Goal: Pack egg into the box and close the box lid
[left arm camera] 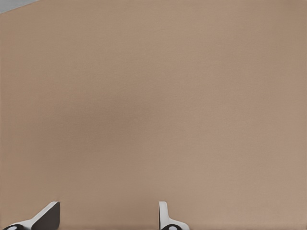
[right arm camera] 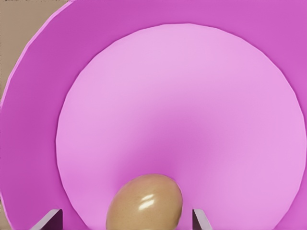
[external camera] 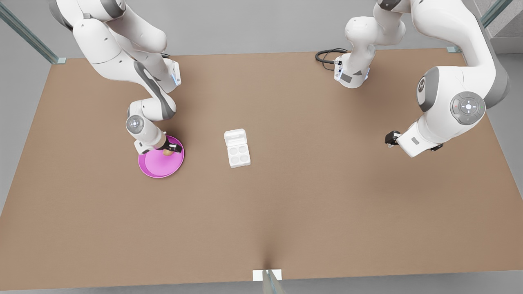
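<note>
right gripper (external camera: 173, 148): low over pink plate (external camera: 157, 168) at front view's left, fingers apart, straddling egg (right arm camera: 145, 203), not clamped
egg: on plate, near its rim
box (external camera: 238, 154): table (external camera: 286, 204) centre, cups bare
box lid (external camera: 235, 136): flipped open, flat
left gripper (left arm camera: 109, 218): waits at front view's right, fingers apart

- A broad brown tabletop (external camera: 286, 212) with a plain matte surface fills most of the front view.
- Grey floor (external camera: 253, 24) surrounds it.
- Glass-green frame bars (external camera: 28, 34) run off the far corners.
- A black cable (external camera: 327, 55) loops at the far edge.
- Light is soft and even.
</note>
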You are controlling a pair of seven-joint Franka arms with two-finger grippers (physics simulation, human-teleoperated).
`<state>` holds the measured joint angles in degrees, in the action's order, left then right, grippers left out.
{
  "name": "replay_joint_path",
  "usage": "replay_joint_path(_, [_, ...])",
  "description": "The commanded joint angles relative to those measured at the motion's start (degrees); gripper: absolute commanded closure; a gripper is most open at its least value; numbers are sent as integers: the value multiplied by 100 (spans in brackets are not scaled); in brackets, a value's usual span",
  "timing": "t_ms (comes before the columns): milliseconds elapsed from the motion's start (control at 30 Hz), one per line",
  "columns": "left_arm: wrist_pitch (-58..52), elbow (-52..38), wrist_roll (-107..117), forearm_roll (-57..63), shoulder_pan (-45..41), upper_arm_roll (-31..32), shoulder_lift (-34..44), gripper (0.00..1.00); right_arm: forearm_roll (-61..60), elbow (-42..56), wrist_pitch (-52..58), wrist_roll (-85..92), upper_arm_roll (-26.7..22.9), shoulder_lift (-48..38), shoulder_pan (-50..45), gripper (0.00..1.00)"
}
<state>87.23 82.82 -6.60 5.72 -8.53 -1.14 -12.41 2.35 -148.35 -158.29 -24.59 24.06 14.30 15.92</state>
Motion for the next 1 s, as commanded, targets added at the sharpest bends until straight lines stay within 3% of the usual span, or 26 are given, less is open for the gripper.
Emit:
replay_joint_path(0, [-4, -3, 1, 8, 0, 0, -7, 0, -6, 8, -193, -19, 2, 3, -1, 0])
replay_joint_path(500, [5, -3, 1, 9, 0, 0, -25, 0, -6, 175, -202, -72, -7, 337, 34, 0])
replay_joint_path(533, [5, -3, 1, 0, 0, 0, -25, 0, 2, 175, -194, -28, -7, 337, 95, 10])
replay_joint_path(567, [5, -3, 1, 9, 0, 0, -25, 0, 2, 184, -193, -19, -7, 337, 95, 31])
replay_joint_path(633, [5, -3, 1, 9, 0, 0, -25, 0, 2, 184, -193, -19, 2, 337, 95, 45])
replay_joint_path(800, [5, -3, 1, 8, 0, 0, -33, 0, 2, 219, -193, -19, 2, 337, 95, 57])
replay_joint_path(967, [-4, -3, 1, 0, 0, 0, -34, 0, 2, 307, -167, -37, 11, 275, 78, 58])
